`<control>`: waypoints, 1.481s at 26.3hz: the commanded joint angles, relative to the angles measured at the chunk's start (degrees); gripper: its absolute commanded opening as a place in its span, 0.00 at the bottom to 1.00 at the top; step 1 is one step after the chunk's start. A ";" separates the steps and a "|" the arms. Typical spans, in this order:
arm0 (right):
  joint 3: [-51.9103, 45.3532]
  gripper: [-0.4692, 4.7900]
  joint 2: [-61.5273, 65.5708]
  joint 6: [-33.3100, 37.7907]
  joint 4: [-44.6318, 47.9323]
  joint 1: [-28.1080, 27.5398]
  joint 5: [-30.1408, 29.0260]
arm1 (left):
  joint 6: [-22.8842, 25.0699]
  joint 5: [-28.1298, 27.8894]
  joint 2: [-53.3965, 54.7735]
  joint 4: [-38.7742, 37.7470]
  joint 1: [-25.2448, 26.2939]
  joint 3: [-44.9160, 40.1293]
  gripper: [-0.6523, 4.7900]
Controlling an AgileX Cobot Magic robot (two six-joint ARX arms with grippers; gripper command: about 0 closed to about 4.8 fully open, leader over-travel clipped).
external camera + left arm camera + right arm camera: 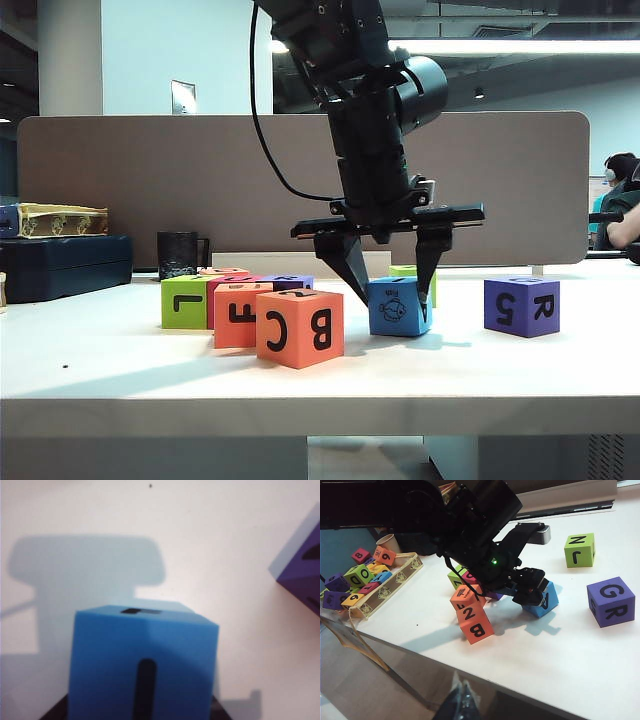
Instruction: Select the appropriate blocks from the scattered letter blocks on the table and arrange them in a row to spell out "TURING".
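On the white table [300, 385] my left gripper [395, 300] points down with its fingers against both sides of the blue block [398, 306]. That block [142, 665] fills the space between the jaws in the left wrist view and rests on the tabletop. A purple block [521, 305] marked 5 and R stands apart to the right. One lime green block [183, 301] marked L sits at the left, a magenta block [211, 300] beside it. Another lime green block [580, 550] stands behind. My right gripper [462, 700] is shut and empty, off the table's front edge.
An orange cube marked C and B [300, 327] and an orange cube marked F [236, 315] stand just left of the blue block. A tray [395, 582] holds several spare blocks. A black mug [180, 255] and a dark case [60, 265] sit at the back left.
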 commanded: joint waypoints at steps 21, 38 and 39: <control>0.22 0.09 -0.66 -0.20 0.94 -0.02 -0.11 | -11.65 -6.25 -0.83 -3.04 0.20 0.20 0.61; 0.22 0.09 -0.66 -0.20 0.92 -0.02 -0.11 | -7.87 -6.27 -1.38 -2.43 0.63 0.22 0.82; 0.22 0.09 -0.66 -0.20 0.92 -0.02 -0.11 | -6.71 -6.29 -1.79 -2.43 0.63 0.22 0.82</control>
